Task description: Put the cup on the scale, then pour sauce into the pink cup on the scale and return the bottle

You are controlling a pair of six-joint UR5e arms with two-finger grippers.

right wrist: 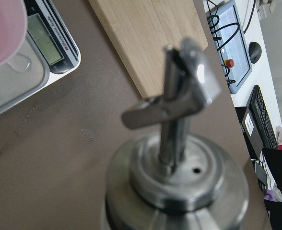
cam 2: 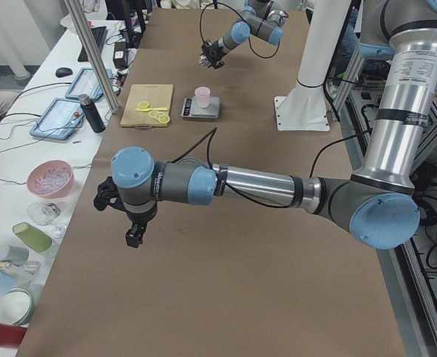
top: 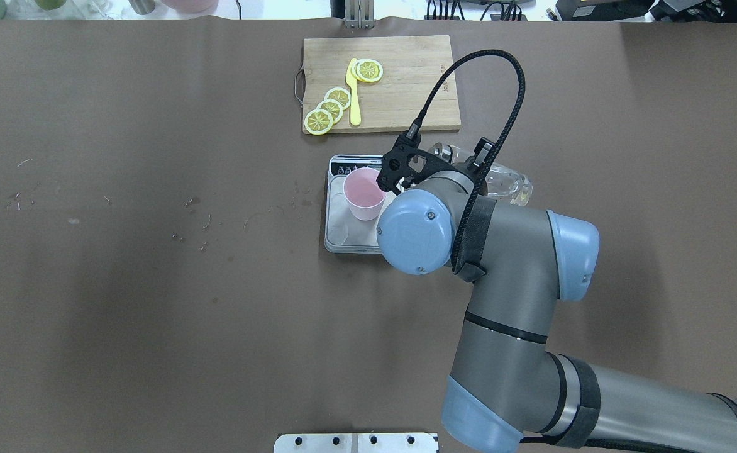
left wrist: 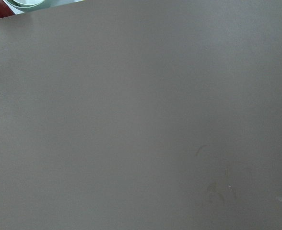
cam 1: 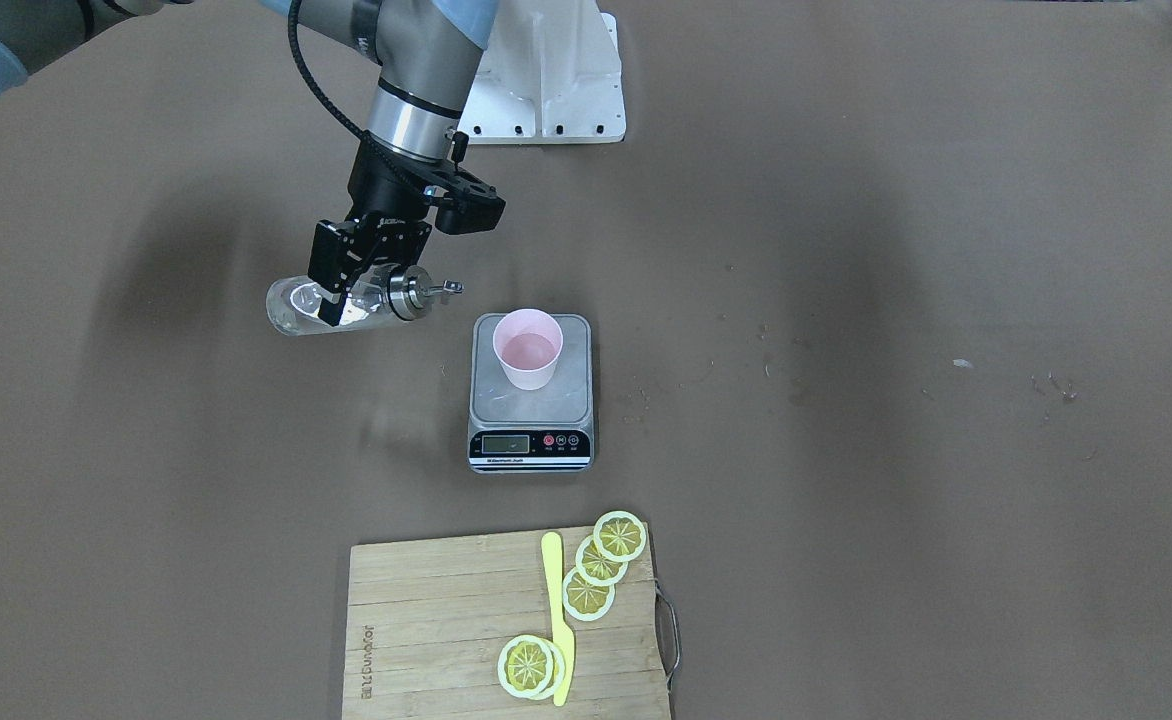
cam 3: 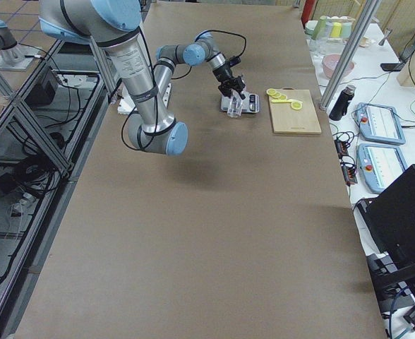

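Since the cup [cam 1: 527, 347] already stands on the scale [cam 1: 531, 400], we judge pouring underway: our right claw [cam 1: 338, 298] pinches the bottle [cam 1: 286, 305], tipped sideways just right of the cup; returning it remains.

In the front-facing view, the pale pink cup [cam 1: 527, 348] stands upright on the silver scale [cam 1: 536, 408], toward the platform's 12 o'clock end, with the display at 6 o'clock. At the cup's 9 o'clock, the clear glass bottle [cam 1: 291, 305] lies near-horizontal above the table in the right gripper [cam 1: 338, 300]. Its steel spout points to 3 o'clock. The level of the sauce cannot be made out.
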